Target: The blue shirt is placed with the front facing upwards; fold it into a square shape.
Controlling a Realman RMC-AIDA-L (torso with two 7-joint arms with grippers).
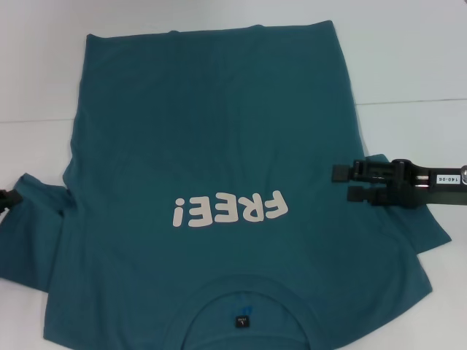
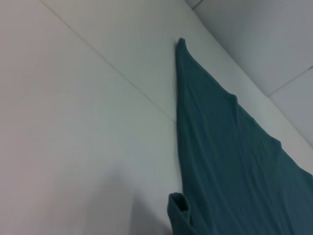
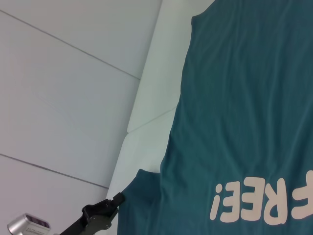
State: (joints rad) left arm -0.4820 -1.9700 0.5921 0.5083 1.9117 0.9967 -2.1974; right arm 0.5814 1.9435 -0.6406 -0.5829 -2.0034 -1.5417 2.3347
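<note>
- Your blue shirt [image 1: 219, 175] lies flat, front up, on the white table [image 1: 408, 51], collar at 6 o'clock, hem at 12.
- Your right gripper [image 1: 340, 182] sits at 3 o'clock over the sleeve, jaws parted, holding nothing.
- Your left gripper [image 1: 6, 198] shows only at 9 o'clock; I cannot tell its jaws.
- If one side pinches a single layer, expect a skewed, wrinkled fold.

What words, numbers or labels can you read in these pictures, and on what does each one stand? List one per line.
"FREE!": white lettering on the chest of the blue shirt, upside down in the head view.
"140-06", as far as it can be read: white sticker on the right gripper.
"L", possibly: small black neck label inside the collar; its other print is too small to read.
</note>
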